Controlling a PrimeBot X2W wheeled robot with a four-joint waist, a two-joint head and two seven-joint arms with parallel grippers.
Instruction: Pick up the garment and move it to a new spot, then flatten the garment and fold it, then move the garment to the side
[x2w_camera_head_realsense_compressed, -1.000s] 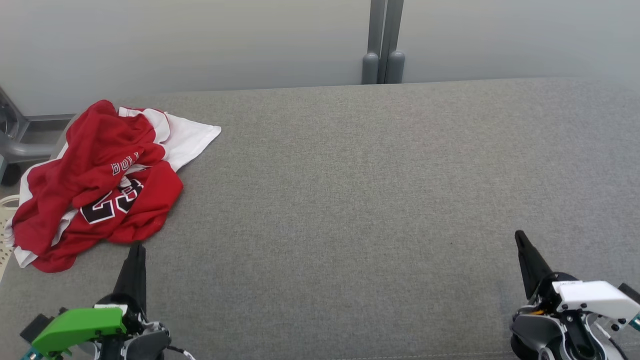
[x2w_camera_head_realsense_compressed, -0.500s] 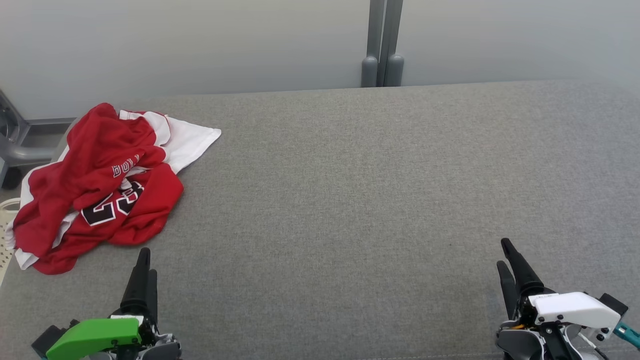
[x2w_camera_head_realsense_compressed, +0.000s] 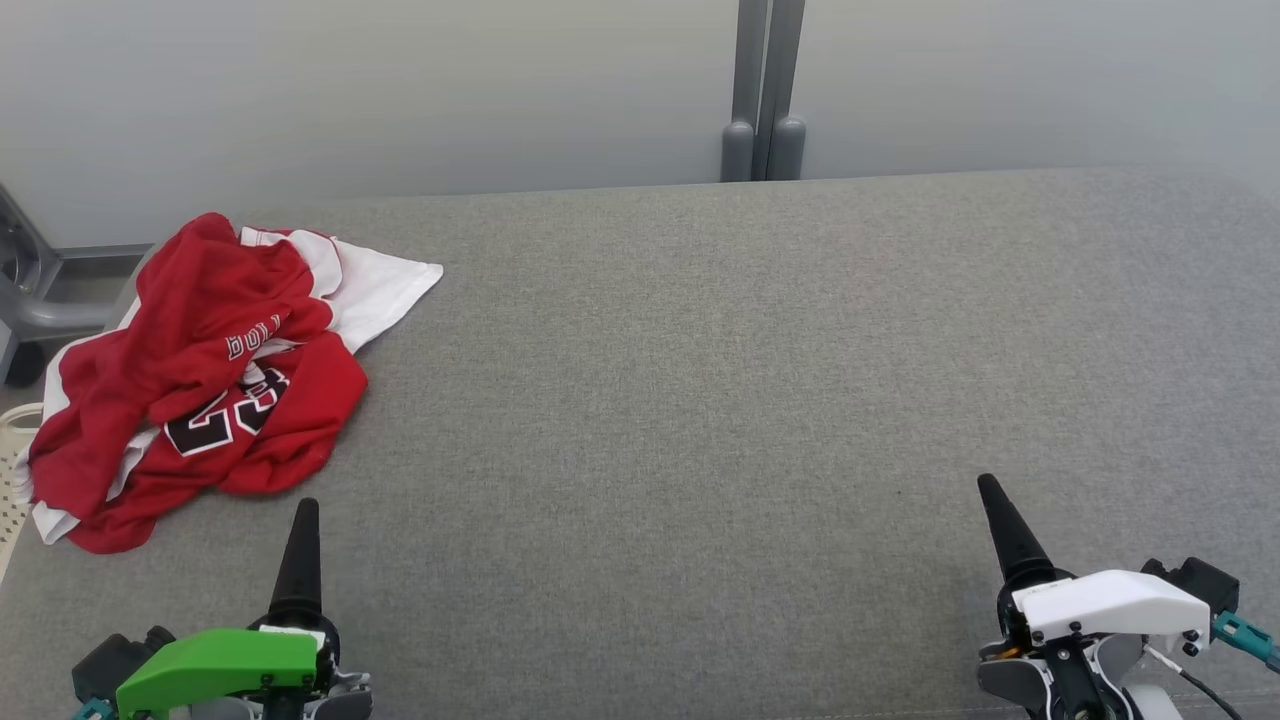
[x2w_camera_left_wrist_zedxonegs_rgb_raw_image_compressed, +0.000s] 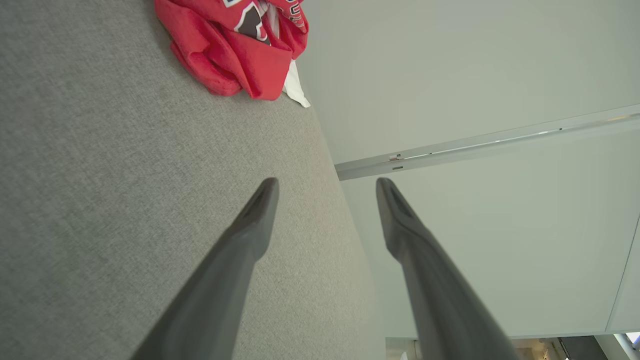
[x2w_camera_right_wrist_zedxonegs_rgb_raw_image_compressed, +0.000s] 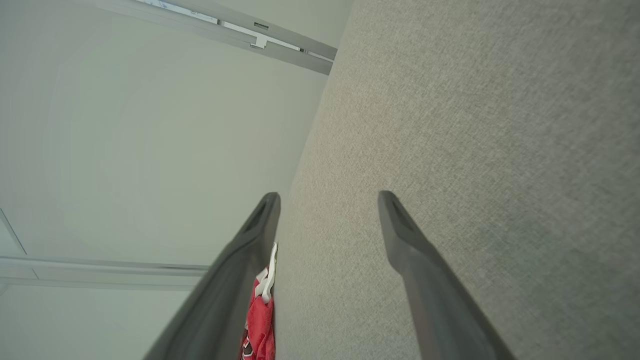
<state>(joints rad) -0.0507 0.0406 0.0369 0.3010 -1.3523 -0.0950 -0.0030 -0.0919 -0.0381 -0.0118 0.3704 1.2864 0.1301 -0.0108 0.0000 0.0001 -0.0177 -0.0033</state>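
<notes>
**A:** How do the fingers stand?

**B:** The left gripper (x2w_camera_left_wrist_zedxonegs_rgb_raw_image_compressed: 326, 184) has its two fingers spread, with nothing between them. It sits at the near edge of the grey fabric surface (x2w_camera_head_realsense_compressed: 700, 350), at the left end. The right gripper (x2w_camera_right_wrist_zedxonegs_rgb_raw_image_compressed: 327, 195) is just as released, at the right end of that near edge.

**A:** Why there?

**B:** I judge they are poised to reach. The garment (x2w_camera_head_realsense_compressed: 200, 380) lies crumpled and untouched at the surface's left end, so the pickup hasn't begun.

**A:** Anything unclear?

**B:** From the head, each gripper's fingers line up as one spike. Creases swallow the garment's lettering, and I can't sort out its sleeves or hem. Off the surface's left end, the frame cuts a pale slatted thing (x2w_camera_head_realsense_compressed: 10, 470).
</notes>
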